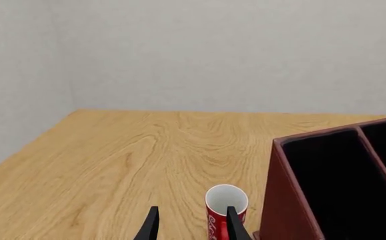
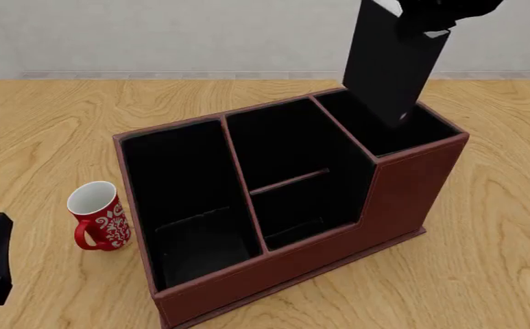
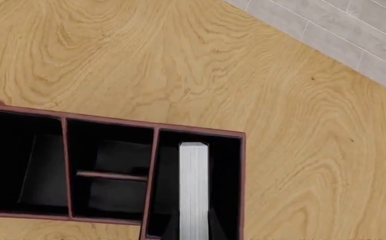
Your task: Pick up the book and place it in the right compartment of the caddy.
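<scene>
Since the book is held upright above its slot, these notes apply:

Book: the book is gripped on end by the right gripper, its lower edge dipped into the right compartment, at about 1 o'clock in the front view. White page edges are seen end-on in the right wrist view, centred in that section.
Why so held: a vertical hold is judged to suit the narrow, tall-walled section.
Right gripper fingers: closed on the book's upper end.
Left gripper: the left gripper is kept low at 8 o'clock, near the mug; its fingers are parted and nothing is held.
Caddy: the caddy is a reddish-brown, leather-look box with black lining, a stepped front and three sections.
Mug: glossy red with white pattern, round, white inside.
Table: the table is light wood with visible grain.
</scene>
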